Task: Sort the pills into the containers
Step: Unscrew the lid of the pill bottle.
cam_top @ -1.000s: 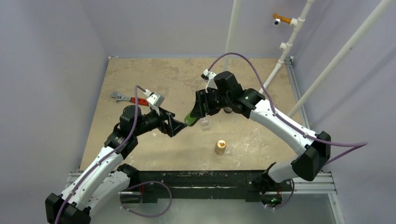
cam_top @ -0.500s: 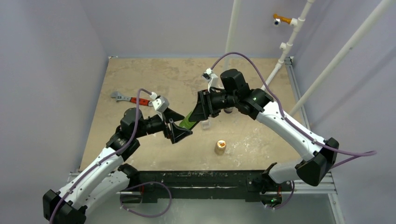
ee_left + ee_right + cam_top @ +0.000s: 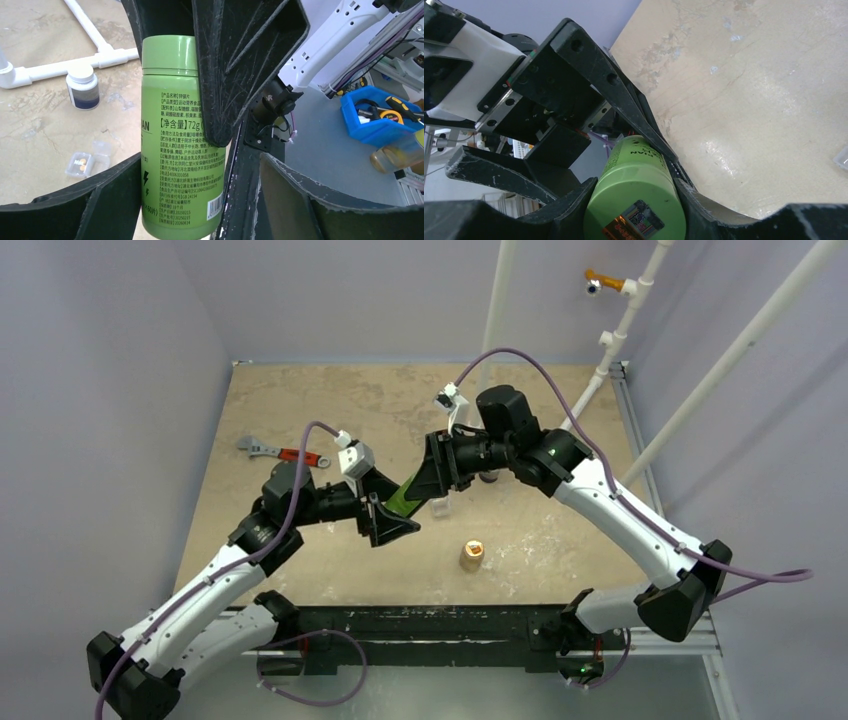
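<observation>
Pills (image 3: 81,162), tiny and light, seem to sit in the small clear plastic case (image 3: 89,161) lying on the tan worktop (image 3: 30,115). My right hand (image 3: 634,200) clamps the smooth green plastic pill bottle (image 3: 170,100), and my left hand (image 3: 200,170) stands open astride its other end, not yet gripping. Rigid and slick, the bottle wants a firm squeeze across its labelled body.

A worn tan wooden tabletop (image 3: 330,400) carries a small tan-orange pill bottle (image 3: 471,555), upright. Just beyond it lies a small clear plastic case (image 3: 88,161); a red-handled metal wrench (image 3: 278,452) lies well to its left.
</observation>
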You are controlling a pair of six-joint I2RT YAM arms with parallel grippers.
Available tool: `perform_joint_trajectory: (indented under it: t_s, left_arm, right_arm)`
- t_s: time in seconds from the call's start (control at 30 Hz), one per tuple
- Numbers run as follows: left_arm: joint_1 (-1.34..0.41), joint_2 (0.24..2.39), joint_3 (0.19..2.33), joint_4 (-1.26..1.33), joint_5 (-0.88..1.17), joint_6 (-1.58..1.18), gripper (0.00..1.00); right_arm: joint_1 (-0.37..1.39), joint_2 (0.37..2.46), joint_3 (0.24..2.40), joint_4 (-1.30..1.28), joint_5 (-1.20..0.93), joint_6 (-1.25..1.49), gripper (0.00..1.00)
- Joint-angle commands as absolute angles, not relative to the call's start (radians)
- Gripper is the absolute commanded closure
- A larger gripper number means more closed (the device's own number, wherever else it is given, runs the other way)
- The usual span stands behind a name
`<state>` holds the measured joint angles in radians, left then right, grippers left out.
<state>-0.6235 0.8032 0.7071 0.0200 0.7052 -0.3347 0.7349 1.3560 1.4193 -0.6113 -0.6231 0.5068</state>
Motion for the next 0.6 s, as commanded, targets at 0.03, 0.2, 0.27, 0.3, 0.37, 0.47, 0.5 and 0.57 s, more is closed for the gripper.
perform_joint_trajectory:
  t_s: [0.03,0.2,0.27,0.3,0.37,0.47,0.5,0.57]
  left_arm:
    - [-0.645,0.850,0.773,0.007,0.737,-0.287,0.22]
    - [-0.649,0.860,0.773,0.019,0.716,-0.290,0.28]
    - [-0.652,0.863,0.771,0.034,0.709,-0.300,0.34]
    - [-0.652,0.868,0.766,0.047,0.703,-0.309,0.36]
    - [-0.653,0.877,0.753,0.083,0.699,-0.335,0.41]
    - [-0.660,0.906,0.726,0.162,0.698,-0.383,0.54]
    - [-0.663,0.915,0.721,0.180,0.690,-0.389,0.61]
    - [-0.669,0.932,0.700,0.208,0.654,-0.405,0.80]
  right_arm:
    - [0.741,1.364,1.516,-0.629,-0.627,0.462,0.94]
    - [0.741,1.381,1.533,-0.670,-0.644,0.426,0.94]
    - [0.740,1.386,1.531,-0.680,-0.642,0.416,0.93]
    - [0.741,1.387,1.528,-0.681,-0.642,0.414,0.92]
    - [0.741,1.388,1.520,-0.680,-0.637,0.414,0.91]
    - [0.740,1.392,1.506,-0.673,-0.635,0.417,0.87]
    - [0.741,1.395,1.504,-0.672,-0.633,0.417,0.84]
    - [0.741,1.401,1.499,-0.672,-0.626,0.419,0.68]
